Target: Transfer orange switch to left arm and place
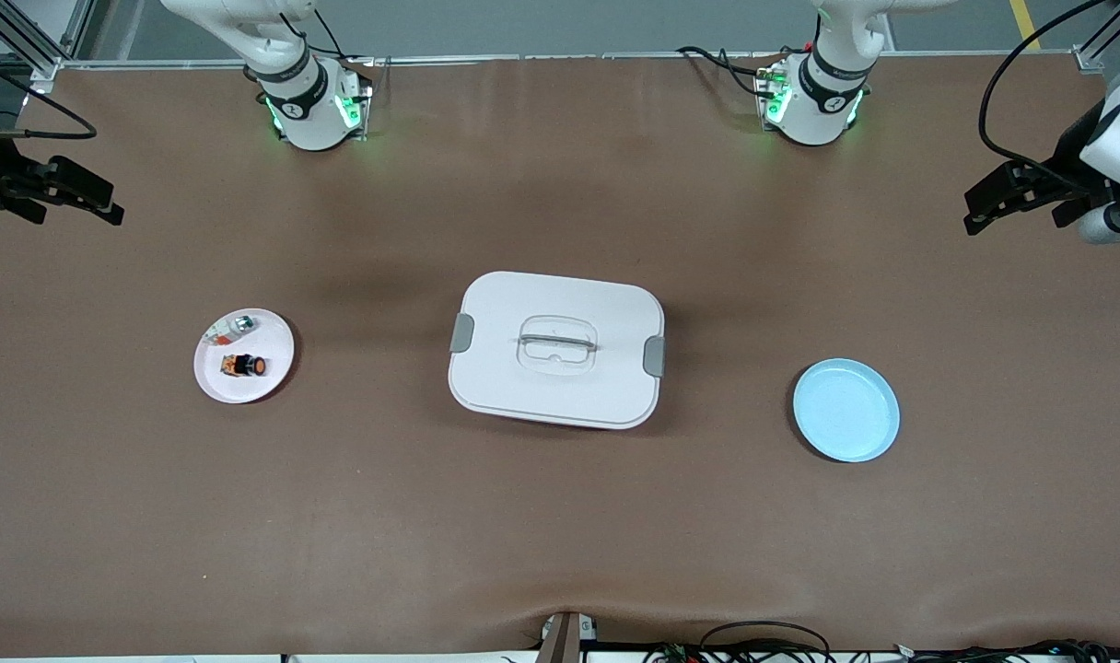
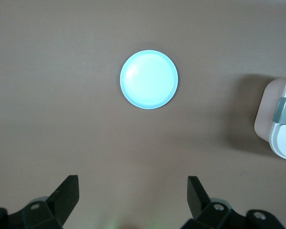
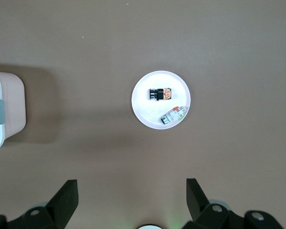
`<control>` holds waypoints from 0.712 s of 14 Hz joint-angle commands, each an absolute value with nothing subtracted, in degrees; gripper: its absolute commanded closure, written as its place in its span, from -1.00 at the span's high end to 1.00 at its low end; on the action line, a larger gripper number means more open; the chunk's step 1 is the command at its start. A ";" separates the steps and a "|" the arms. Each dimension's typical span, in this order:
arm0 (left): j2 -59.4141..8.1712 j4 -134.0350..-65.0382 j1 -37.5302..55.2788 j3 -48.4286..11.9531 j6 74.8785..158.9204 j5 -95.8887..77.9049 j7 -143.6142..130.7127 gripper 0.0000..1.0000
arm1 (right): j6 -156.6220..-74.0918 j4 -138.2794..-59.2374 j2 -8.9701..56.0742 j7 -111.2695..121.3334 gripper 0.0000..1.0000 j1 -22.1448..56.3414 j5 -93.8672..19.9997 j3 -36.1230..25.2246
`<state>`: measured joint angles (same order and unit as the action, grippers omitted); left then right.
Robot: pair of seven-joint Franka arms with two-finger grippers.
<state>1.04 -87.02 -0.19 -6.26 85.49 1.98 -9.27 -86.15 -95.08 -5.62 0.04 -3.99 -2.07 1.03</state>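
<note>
Orange switch (image 1: pixel 245 366) lies on the white plate (image 1: pixel 274 378) at the right arm's end of the tabletop (image 1: pixel 560 516), beside a small silver-and-red part (image 1: pixel 241 323). I judge the box (image 1: pixel 556 349) sits in the middle as a wall, so the blue plate (image 1: pixel 845 410) needs a handover. My right gripper (image 3: pixel 129 198) hangs high over the switch, fingers apart, well clear. My left gripper (image 2: pixel 133 195) waits over the blue plate, fingers apart too.

The orange switch (image 1: pixel 245 366) lies on its side on a plate (image 1: pixel 274 378); the closed box (image 1: pixel 556 349) sits mid-table.
</note>
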 commanded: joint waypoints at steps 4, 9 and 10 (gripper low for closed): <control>1.32 -86.05 -0.35 -6.68 84.38 1.67 -9.32 1.00 | -86.75 -96.33 -7.03 0.00 1.00 -4.39 -3.08 1.14; 1.23 -85.78 -0.70 -6.59 84.38 1.32 -9.14 1.00 | -87.28 -96.24 -7.03 0.00 1.00 -4.39 -3.16 1.14; 1.23 -85.78 -0.79 -6.59 84.38 1.23 -8.97 1.00 | -87.36 -96.24 -7.03 0.00 1.00 -4.39 -3.16 1.14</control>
<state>1.04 -86.69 -0.26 -6.38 85.47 1.98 -9.27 -86.81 -95.09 -5.62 0.04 -3.99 -2.08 1.03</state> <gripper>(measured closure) 0.000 0.000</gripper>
